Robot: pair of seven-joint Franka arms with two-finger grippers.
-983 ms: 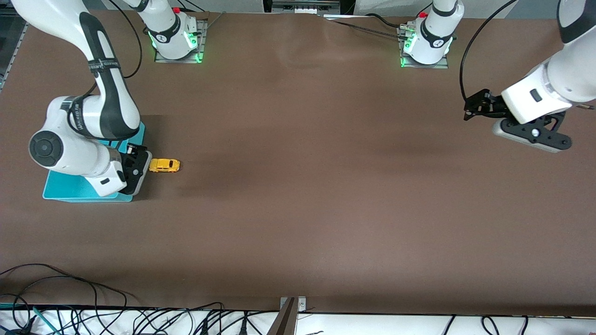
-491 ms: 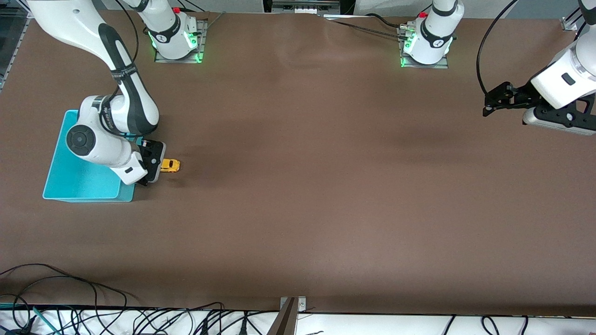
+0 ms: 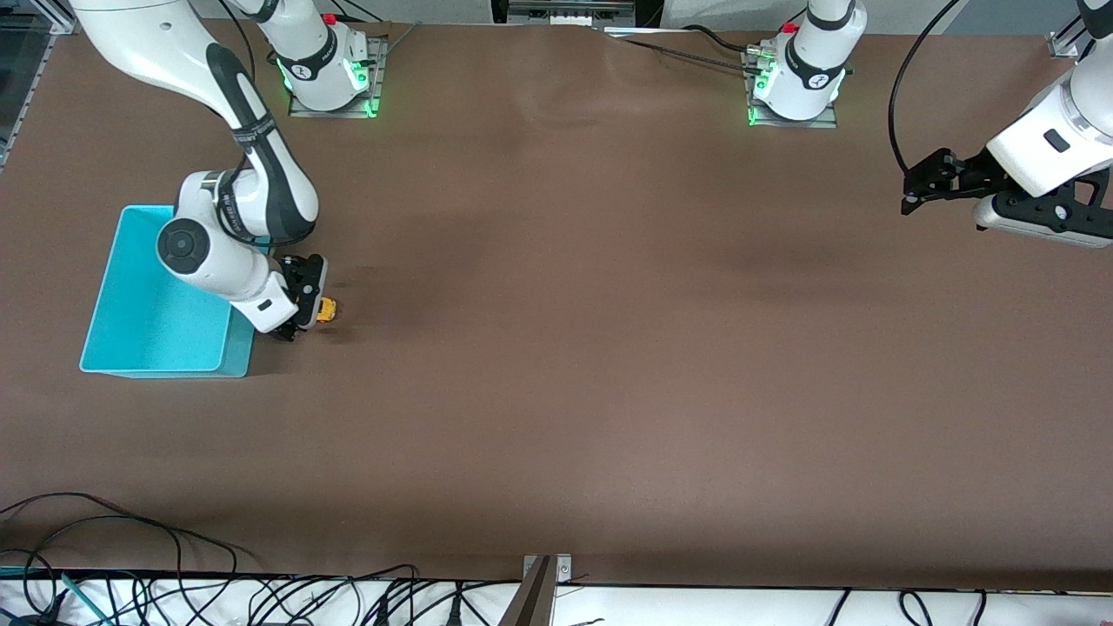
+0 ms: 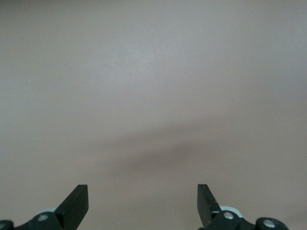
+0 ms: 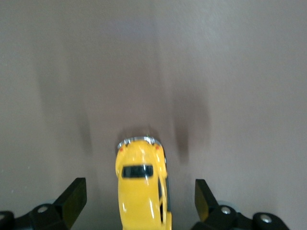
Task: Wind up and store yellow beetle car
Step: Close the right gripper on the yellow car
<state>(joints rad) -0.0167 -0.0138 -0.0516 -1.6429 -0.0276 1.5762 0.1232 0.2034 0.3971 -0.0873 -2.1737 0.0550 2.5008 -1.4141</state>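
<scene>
The yellow beetle car (image 3: 328, 309) stands on the brown table beside the turquoise bin (image 3: 130, 304), toward the right arm's end. My right gripper (image 3: 308, 306) is low over it and hides most of it in the front view. In the right wrist view the car (image 5: 142, 191) lies between the two dark fingers (image 5: 73, 199), which stand wide apart and do not touch it; the right gripper (image 5: 139, 190) is open. My left gripper (image 3: 922, 184) hangs open over bare table at the left arm's end, and the left wrist view shows only tabletop past its fingertips (image 4: 78, 201).
The bin's wall (image 3: 240, 343) nearest the car is close beside the right gripper. Cables (image 3: 174, 582) lie along the table's edge nearest the front camera. The two arm bases (image 3: 329, 69) stand at the back edge.
The right arm has swung from over the bin to over the car and come down around it. The left arm drew back toward its end, then held still.
</scene>
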